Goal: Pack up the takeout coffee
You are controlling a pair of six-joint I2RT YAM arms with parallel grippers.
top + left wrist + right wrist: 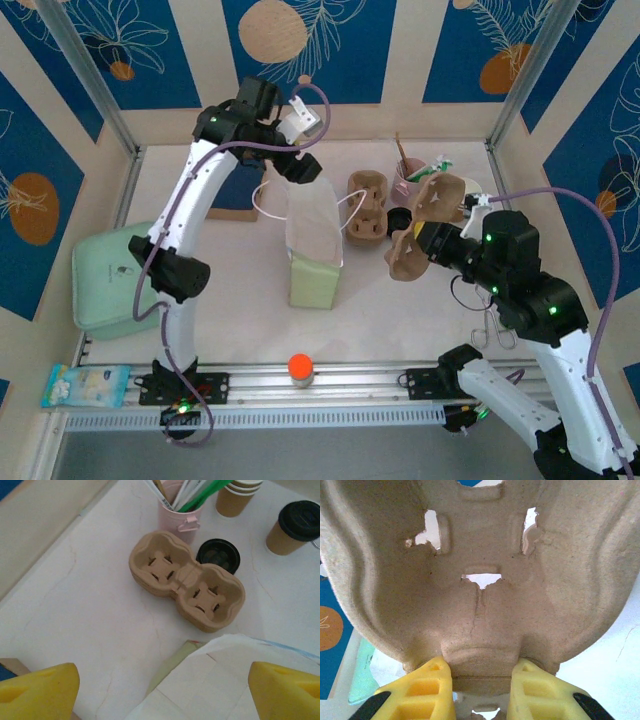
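- Brown moulded-pulp two-cup carrier [432, 205] [480, 580] is up off the white tabletop [240, 320], tilted on edge on the right side of the scene.
- Right hand [425, 238] [482, 672] pinches that carrier's narrow middle rim between its two yellow pads.
- A second brown pulp two-cup carrier [367, 208] [187, 582] lies flat on the tabletop just right of the bag; both wells show their cross-cut bottoms.
- White paper bag with pale green sides [315, 250] [210, 680] stands upright mid-tabletop with its mouth open upward; what is inside it cannot be made out.
- Left hand [298, 166] [162, 690] hangs over the bag's mouth with its yellow fingers spread wide, gripping nothing.
- Pink cup [408, 180] [177, 510] stands just right of the flat carrier and holds upright sticks, white straws and a green piece.
- Loose round black lid [398, 217] [218, 556] lies on the tabletop, touching the flat carrier.
- Stack of brown paper cups [237, 495] stands beside the pink cup.
- Brown paper cup with a black lid [295, 527] stands near them, closed.
- Mint-green lidded box [110, 285] sits at the left edge, shut.
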